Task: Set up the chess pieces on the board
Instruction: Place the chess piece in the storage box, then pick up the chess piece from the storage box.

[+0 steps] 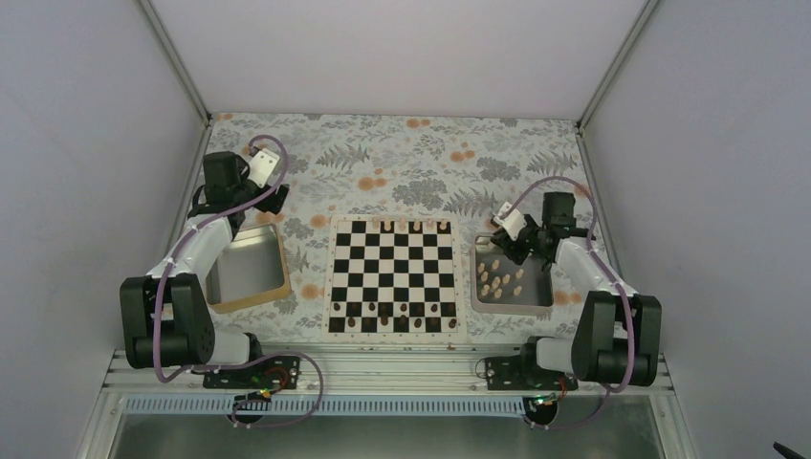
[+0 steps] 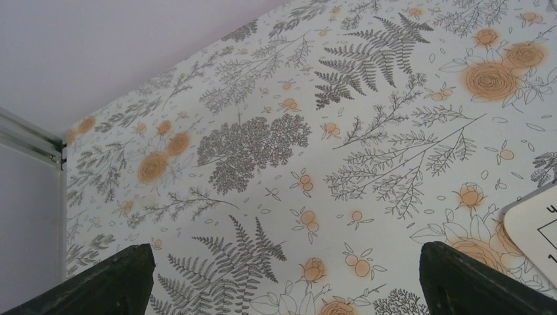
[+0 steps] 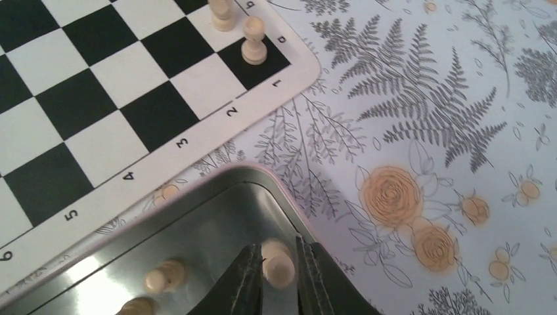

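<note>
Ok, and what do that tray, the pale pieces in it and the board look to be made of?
The tray looks like metal, probably steel: grey brushed sheen, bright glare, rolled rim. The pale pieces are likely turned wood, matte tan, though plastic cannot be ruled out. The board is thin and flat with a rounded corner and printed numbers, so perhaps vinyl or card, matte.

My left gripper (image 2: 282,289) sat wide open, with only floral tablecloth (image 2: 263,144) showing between the fingers (image 2: 105,282). A corner of the board (image 2: 535,226) poked in just beyond my right-hand finger. The wall (image 2: 98,46) and frame rail (image 2: 29,134) were well ahead, off to the left.
</note>
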Available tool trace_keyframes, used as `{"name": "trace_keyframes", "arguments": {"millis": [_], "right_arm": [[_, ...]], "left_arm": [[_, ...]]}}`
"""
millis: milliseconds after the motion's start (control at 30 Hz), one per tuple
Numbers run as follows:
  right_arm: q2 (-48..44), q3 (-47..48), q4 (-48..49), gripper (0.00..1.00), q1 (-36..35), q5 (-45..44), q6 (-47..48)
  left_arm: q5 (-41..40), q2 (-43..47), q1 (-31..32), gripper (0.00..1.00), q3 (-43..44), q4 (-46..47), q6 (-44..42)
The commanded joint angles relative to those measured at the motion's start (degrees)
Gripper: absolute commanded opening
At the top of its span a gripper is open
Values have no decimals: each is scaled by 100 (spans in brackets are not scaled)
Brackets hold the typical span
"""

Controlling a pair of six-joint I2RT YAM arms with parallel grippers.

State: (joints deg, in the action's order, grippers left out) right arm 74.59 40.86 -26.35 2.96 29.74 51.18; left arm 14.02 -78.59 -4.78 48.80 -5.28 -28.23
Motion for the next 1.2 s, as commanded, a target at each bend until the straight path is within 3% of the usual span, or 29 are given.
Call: {"name": "trace_keyframes", "arguments": {"millis": [0,267,433,600,800,1167], "right_arm": [[4,-205,466,16,422,684,291],[396,-219,571,18,681,932,543],[172,5,78,29,725,950,841],[326,840,-1278,42,673,380,1134],[289,1580,-2608,46,456,-243,1235],[409,1674,-3206,45,-340,-1396,145]], "left_arm": [[47,89,-41,100,199,-8,88],[-67,89,-34,100,214,-43,76],[-148,80,-41,100,218,-19,63],[-154,63,-35,100,205,-23,46],[-74,74,-35,100,182,-33,11],[80,57,-41,100,165,-94,-58]]}}
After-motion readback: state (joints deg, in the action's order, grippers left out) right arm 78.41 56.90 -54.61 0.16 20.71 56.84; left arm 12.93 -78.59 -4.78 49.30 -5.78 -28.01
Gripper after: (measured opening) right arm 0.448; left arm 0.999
